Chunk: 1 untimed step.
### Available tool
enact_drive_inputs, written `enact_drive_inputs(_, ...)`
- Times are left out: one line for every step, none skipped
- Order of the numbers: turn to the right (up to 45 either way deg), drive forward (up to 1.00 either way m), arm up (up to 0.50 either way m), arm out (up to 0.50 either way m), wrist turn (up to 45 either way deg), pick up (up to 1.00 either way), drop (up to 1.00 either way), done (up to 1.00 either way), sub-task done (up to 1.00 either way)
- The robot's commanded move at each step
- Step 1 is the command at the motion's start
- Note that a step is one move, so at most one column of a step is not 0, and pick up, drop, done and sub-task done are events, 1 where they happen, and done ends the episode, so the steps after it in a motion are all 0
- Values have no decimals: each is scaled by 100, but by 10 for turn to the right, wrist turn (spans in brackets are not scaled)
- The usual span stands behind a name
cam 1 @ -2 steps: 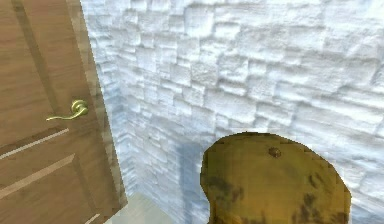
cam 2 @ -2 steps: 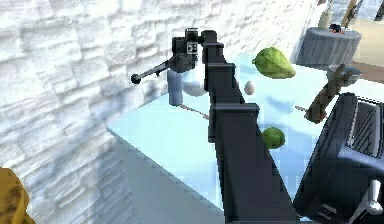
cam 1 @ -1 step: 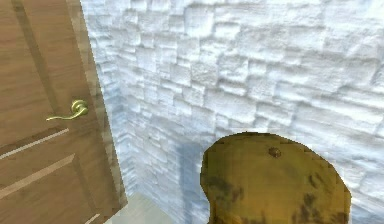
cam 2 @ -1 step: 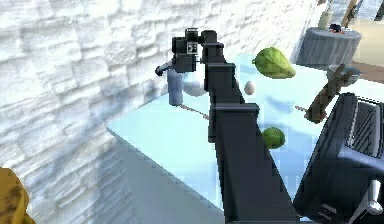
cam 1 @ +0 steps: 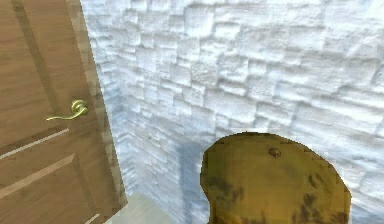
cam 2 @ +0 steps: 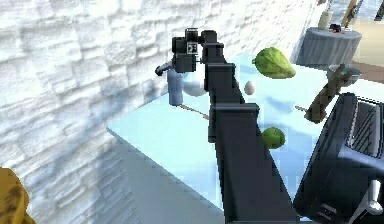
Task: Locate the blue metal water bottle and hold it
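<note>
Counter (cam 2: 160,120) by white stone wall (cam 2: 60,70) carries a green leafy head (cam 2: 274,63), white egg-like blob (cam 2: 249,88), green round fruit (cam 2: 272,137), 1 black appliance (cam 2: 350,150) cut off at the edge. We see the arm (cam 2: 235,130) stretched across the counter, gripper (cam 2: 166,71) at an upright grey-blue cylinder (cam 2: 176,90), poss. the bottle; we can't tell the fingers' (cam 2: 161,70) state or whether it's held. Fwd: wooden door (cam 1: 40,100), brown-gold lump (cam 1: 270,180) cut off below
</note>
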Motion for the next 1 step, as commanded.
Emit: enact_drive_inputs(0, 0, 0, 0, 0, 0, 0, 100, 0)
